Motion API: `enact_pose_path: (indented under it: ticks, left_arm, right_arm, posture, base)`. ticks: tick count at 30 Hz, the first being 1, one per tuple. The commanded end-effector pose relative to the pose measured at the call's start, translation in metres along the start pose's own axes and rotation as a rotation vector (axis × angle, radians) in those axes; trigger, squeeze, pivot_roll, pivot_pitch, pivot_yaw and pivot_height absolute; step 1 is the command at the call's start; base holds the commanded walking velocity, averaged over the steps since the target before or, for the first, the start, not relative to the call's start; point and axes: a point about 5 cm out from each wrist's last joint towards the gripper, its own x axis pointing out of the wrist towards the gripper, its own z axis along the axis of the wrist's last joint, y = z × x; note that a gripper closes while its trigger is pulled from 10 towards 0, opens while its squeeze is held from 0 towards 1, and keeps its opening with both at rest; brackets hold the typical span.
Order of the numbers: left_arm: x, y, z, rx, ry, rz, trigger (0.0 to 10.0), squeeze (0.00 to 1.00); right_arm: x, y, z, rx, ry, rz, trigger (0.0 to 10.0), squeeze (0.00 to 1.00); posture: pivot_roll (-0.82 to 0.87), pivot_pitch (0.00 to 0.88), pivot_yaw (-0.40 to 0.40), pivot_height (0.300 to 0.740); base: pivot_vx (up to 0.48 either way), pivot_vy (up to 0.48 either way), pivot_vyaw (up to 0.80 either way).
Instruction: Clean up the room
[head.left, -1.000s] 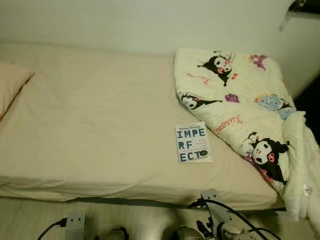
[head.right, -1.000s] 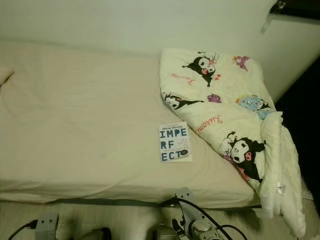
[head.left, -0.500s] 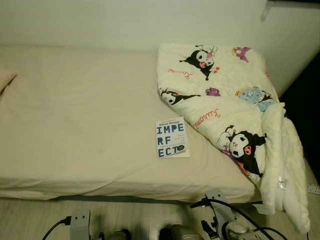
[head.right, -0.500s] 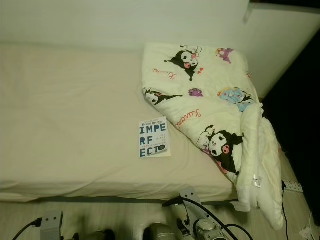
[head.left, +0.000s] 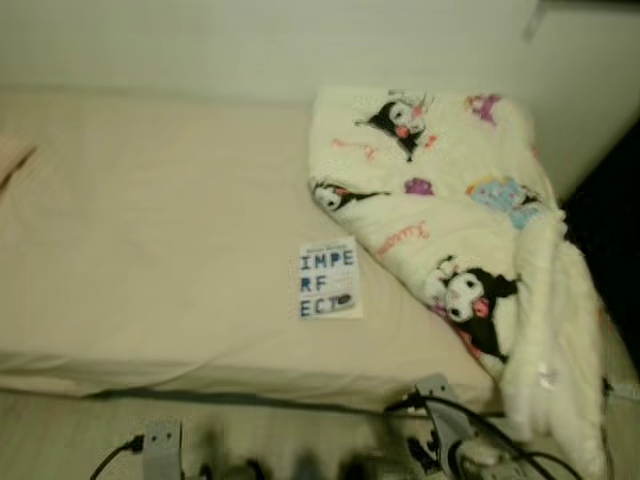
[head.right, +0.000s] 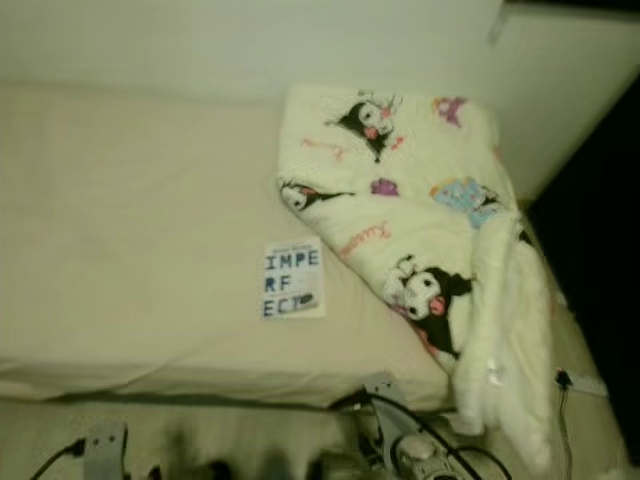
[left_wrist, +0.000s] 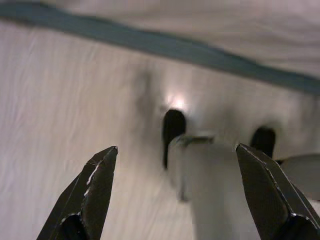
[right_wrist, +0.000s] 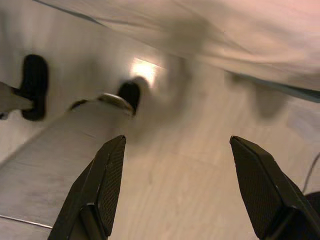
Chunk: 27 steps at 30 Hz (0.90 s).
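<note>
A white paperback book with blue block letters (head.left: 329, 279) lies on the cream-sheeted bed (head.left: 160, 250), just beside a crumpled cartoon-print quilt (head.left: 450, 220). Both end effectors, left (left_wrist: 175, 192) and right (right_wrist: 175, 185), hang wide open and empty over the pale floor (right_wrist: 190, 175). A hasty reach risks snagging the quilt.

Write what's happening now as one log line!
book flat on bed | quilt bunched beside it | left gripper open, idle | right gripper open, idle
</note>
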Motion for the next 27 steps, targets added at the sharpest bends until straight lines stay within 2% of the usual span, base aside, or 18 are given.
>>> enact_pose_path:
  ticks: [1, 7, 8, 12, 19, 27]
  left_arm:
    - [-0.003, 0.009, -0.01, -0.001, 0.03, 0.02, 10.0, 0.0]
    - [-0.002, 0.011, -0.007, -0.002, 0.02, 0.02, 10.0, 0.0]
    - [-0.002, 0.016, -0.005, 0.004, 0.012, 0.032, 10.0, 0.0]
    - [-0.002, 0.019, -0.004, 0.0, 0.01, 0.047, 10.0, 0.0]
    - [-0.003, 0.019, -0.007, -0.009, 0.018, 0.051, 10.0, 0.0]
    - [-0.004, 0.018, -0.011, -0.01, 0.027, 0.044, 10.0, 0.0]
  right_arm:
    - [0.001, 0.007, -0.003, 0.025, 0.0, 0.018, 10.0, 0.0]
    - [0.002, 0.007, 0.013, 0.088, -0.066, 0.036, 10.0, 0.0]
    - [0.003, 0.011, 0.039, 0.126, -0.165, 0.108, 10.0, 0.0]
    - [0.004, 0.018, 0.06, 0.143, -0.237, 0.174, 10.0, 0.0]
    - [0.004, 0.024, 0.066, 0.125, -0.249, 0.197, 10.0, 0.0]
    - [0.004, 0.026, 0.062, 0.12, -0.236, 0.203, 10.0, 0.0]
  posture:
    - [-0.04, 0.072, 0.02, 0.74]
    - [-0.04, 0.074, 0.019, 0.74]
    - [-0.04, 0.074, 0.019, 0.74]
    - [-0.04, 0.066, 0.018, 0.74]
    - [-0.04, 0.059, 0.013, 0.74]
    - [-0.04, 0.062, 0.012, 0.74]
  base:
    - [0.0, 0.0, 0.0]
    - [0.082, 0.0, 0.0]
    - [0.259, 0.0, 0.0]
    - [0.277, 0.0, 0.0]
    - [0.287, 0.0, 0.0]
    - [0.283, 0.0, 0.0]
